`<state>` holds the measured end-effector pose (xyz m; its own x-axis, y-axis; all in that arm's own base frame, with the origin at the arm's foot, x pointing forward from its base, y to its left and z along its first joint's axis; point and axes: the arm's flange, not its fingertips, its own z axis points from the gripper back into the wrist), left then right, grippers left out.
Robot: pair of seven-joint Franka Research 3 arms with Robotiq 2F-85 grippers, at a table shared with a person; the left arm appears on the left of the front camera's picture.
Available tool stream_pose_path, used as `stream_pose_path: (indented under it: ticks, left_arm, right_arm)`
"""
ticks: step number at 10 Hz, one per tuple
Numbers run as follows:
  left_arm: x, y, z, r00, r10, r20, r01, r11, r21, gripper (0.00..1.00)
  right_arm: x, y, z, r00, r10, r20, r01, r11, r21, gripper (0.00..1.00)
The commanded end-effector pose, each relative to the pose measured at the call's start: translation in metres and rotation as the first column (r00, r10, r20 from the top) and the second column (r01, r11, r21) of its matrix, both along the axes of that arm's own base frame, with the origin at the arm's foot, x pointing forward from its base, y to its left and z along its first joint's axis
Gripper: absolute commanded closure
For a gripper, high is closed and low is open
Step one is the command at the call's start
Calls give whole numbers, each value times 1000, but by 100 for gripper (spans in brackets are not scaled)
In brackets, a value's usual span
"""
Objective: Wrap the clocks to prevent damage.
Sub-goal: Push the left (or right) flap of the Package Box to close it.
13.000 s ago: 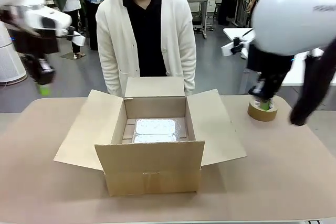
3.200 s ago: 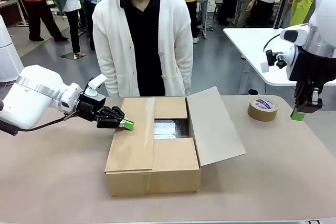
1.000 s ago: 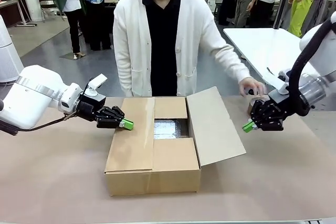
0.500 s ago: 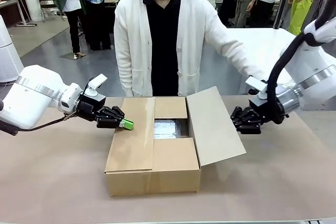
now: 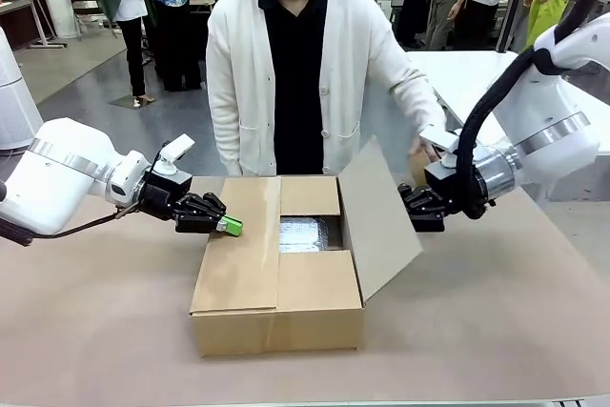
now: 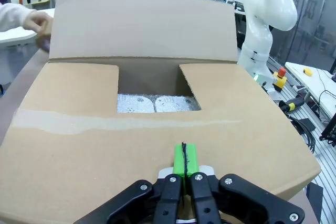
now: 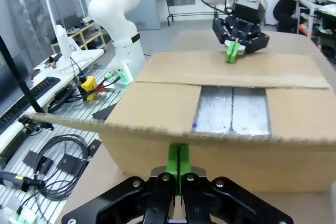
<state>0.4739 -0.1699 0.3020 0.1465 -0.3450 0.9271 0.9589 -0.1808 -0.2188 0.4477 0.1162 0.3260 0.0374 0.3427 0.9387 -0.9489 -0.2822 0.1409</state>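
The clocks are silver wrapped bundles [image 5: 303, 234] lying side by side in the cardboard box [image 5: 278, 316], seen through the gap between its flaps [image 6: 155, 103] [image 7: 233, 109]. My left gripper [image 5: 229, 226] is shut, and its green pads [image 6: 184, 160] rest on the folded-down left flap [image 5: 243, 254]. Shut as well, my right gripper [image 5: 408, 207] has its pads [image 7: 178, 160] against the outer face of the right flap [image 5: 381, 221]. That flap stands tilted up, about halfway over.
A person in a white cardigan [image 5: 286, 64] stands at the table's far side, one hand [image 5: 419, 152] reaching down just behind the raised flap and my right gripper. Brown tabletop [image 5: 496, 331] lies open around the box.
My right gripper has moved left and pushed the right flap up from lying flat. The person's hand has come left along with it. The left arm has come down onto the left flap.
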Motion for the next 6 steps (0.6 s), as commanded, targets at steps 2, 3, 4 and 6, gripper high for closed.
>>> stream_pose_path:
  ticks: [2, 3, 4, 6]
  left_arm:
    - [-1, 0, -4, 1000, 4, 2, -4, 1000, 7, 100]
    - [-1, 0, -4, 1000, 4, 2, -4, 1000, 7, 100]
    - [-1, 0, -4, 1000, 4, 2, -4, 1000, 7, 100]
    - [-1, 0, -4, 1000, 4, 2, -4, 1000, 7, 100]
  right_arm:
    - [0, 39, -10, 999, 27, -35, -28, 999, -39, 99]
    - [4, 52, -13, 999, 30, -33, -32, 998, -50, 99]
    - [6, 62, -17, 999, 34, -40, -36, 998, -58, 99]
    - [6, 74, -27, 998, 42, -51, -45, 996, -75, 99]
